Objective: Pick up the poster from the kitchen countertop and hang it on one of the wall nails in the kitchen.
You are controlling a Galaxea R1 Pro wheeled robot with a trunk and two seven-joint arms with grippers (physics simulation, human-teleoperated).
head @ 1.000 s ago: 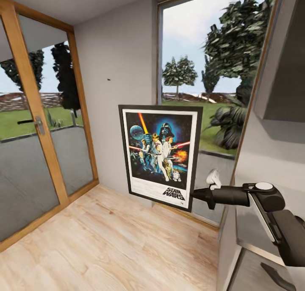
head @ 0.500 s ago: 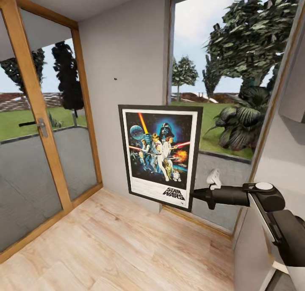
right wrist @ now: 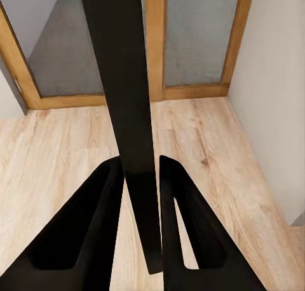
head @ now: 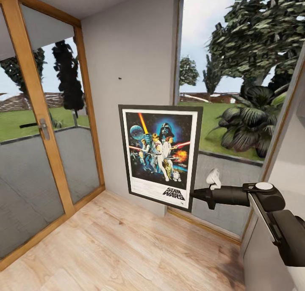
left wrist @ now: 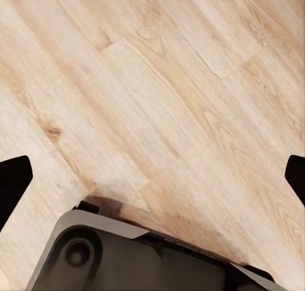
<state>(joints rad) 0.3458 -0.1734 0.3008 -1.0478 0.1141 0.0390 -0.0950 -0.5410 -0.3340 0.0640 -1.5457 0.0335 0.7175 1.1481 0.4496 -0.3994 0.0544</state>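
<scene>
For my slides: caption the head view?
Right gripper holds framed Star Wars poster upright near pale grey wall's tiny dark nail.

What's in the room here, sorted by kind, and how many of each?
Posters: 1, the poster, gripped at its lower right edge by the right gripper
Wall nails: 1, the wall nail
Glass doors: 1, the glass door
Windows: 1, the window
Total: 4

black-framed colourful poster (head: 159, 154), pale wood-grain floor (head: 114, 248)
</scene>
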